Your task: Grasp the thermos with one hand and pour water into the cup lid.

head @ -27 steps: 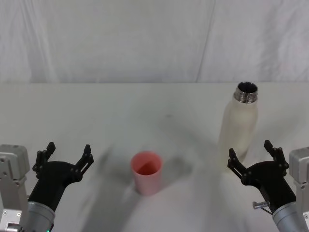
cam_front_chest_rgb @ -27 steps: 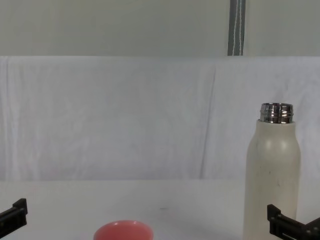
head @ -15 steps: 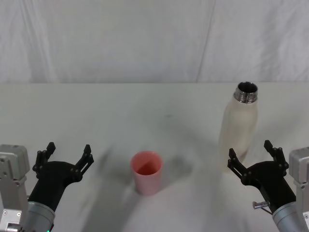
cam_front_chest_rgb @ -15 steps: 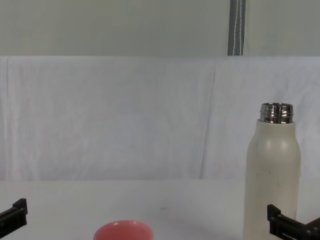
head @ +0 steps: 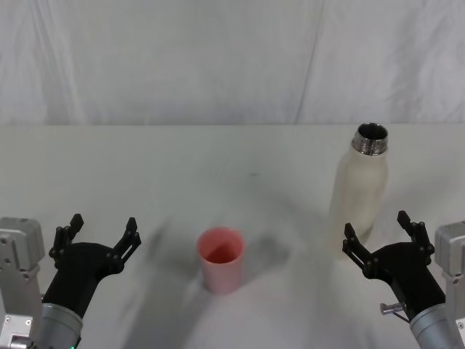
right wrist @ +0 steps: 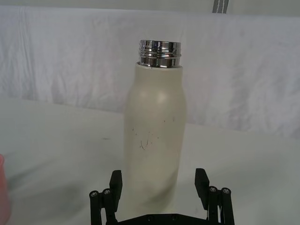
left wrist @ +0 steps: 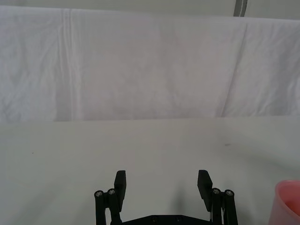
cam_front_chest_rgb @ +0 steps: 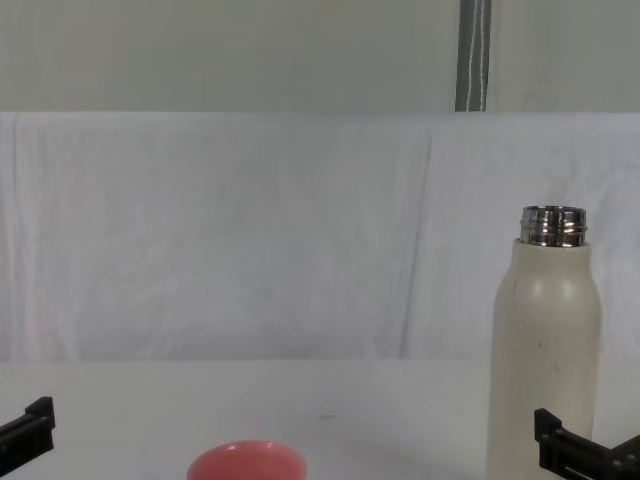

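Both grippers (head: 99,231) (head: 378,230) low, jaws spread

Table (head: 218,153): wide, flat, covered in a plain off-white surface; runs the full width of the head view. A small dark speck (head: 253,174) lies on it toward the middle, possibly a mark or a crumb; too small to tell which.

Cloth backdrop (head: 182,58): white fabric hung behind the far edge of the table, with soft vertical folds and one sharper crease (cam_front_chest_rgb: 415,240) right of centre.

Wall (cam_front_chest_rgb: 230,55): pale grey-green, seen above the cloth in the chest view.

Pole (cam_front_chest_rgb: 473,55): grey metal, upright, rising behind the top of the cloth on the right.
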Robot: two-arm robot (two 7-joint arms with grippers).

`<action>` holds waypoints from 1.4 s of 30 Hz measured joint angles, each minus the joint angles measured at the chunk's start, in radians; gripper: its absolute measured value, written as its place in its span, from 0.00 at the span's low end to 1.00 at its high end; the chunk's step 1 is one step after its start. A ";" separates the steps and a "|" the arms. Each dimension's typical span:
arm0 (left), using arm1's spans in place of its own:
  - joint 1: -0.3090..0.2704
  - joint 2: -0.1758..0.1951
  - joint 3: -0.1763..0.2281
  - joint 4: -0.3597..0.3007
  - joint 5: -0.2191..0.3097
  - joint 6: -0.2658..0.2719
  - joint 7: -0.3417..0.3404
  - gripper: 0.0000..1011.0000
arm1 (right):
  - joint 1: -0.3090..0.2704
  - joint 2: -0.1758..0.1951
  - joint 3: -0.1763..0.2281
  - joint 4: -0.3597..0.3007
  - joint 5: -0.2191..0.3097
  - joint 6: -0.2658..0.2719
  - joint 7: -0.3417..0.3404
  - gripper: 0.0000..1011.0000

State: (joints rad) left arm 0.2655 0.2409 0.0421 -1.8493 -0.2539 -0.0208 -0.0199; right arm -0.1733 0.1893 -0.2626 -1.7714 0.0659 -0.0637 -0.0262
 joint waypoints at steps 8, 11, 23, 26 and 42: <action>0.000 0.000 0.000 0.000 0.000 0.000 0.000 0.99 | 0.000 0.000 0.000 0.000 0.000 0.000 0.000 0.99; 0.000 0.000 0.000 0.000 0.000 0.000 0.000 0.99 | 0.000 0.000 0.000 0.000 0.000 0.000 0.000 0.99; 0.000 0.000 0.000 0.000 0.000 0.000 0.000 0.99 | 0.000 0.000 0.000 0.000 0.000 0.000 0.000 0.99; 0.000 0.000 0.000 0.000 0.000 0.000 0.000 0.99 | 0.000 0.000 0.000 0.000 0.000 0.000 0.000 0.99; 0.000 0.000 0.000 0.000 0.000 0.000 0.000 0.99 | 0.000 0.000 0.000 0.000 0.000 0.000 0.000 0.99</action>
State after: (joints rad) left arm 0.2655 0.2409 0.0421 -1.8492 -0.2538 -0.0208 -0.0199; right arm -0.1733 0.1892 -0.2626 -1.7714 0.0658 -0.0636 -0.0261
